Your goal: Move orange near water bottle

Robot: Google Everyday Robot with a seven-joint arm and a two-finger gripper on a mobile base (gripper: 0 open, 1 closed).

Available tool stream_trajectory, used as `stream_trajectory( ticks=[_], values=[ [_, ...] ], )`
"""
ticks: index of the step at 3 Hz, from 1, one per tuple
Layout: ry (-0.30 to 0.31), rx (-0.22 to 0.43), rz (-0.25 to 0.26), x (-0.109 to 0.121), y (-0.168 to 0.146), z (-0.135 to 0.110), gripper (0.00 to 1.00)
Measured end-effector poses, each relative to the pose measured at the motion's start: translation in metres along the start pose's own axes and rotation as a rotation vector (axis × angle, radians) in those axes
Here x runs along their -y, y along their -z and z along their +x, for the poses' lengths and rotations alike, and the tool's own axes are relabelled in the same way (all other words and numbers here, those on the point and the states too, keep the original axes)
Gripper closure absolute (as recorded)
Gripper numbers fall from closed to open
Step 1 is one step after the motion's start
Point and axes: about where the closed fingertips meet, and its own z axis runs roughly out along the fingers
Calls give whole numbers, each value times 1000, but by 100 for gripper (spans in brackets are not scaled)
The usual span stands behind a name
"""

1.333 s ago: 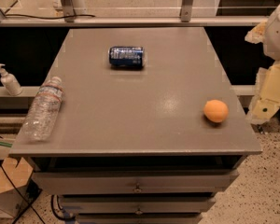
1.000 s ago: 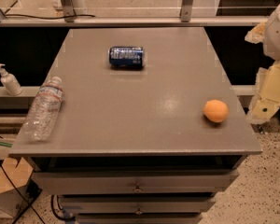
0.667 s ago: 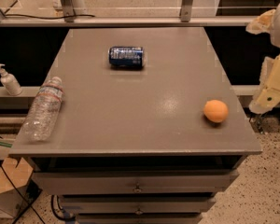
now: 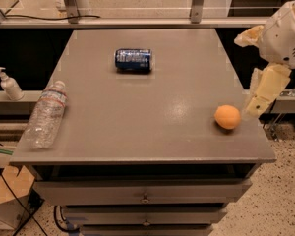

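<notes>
The orange [image 4: 227, 117] lies on the grey table [image 4: 137, 112] near its front right corner. The water bottle [image 4: 46, 113] lies on its side at the table's left edge, cap pointing away from me, far from the orange. My gripper [image 4: 259, 98] hangs at the table's right edge, just right of the orange and a little above it, holding nothing. The white arm [image 4: 285, 31] rises behind it at the upper right.
A dark blue soda can [image 4: 132, 60] lies on its side at the back middle of the table. A small white pump bottle [image 4: 10, 84] stands on a shelf to the left, off the table. Drawers sit under the tabletop.
My gripper has moved left and slightly down, closer to the orange. The orange, bottle and can have not moved.
</notes>
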Motion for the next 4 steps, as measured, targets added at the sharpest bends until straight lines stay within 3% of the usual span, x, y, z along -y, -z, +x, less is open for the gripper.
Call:
stream_trajectory(
  ticks=[2,4],
  values=[
    [-26,32,-9,-1,-15,5,0],
    [-84,148,-60,-10,-59,24,0]
  ],
)
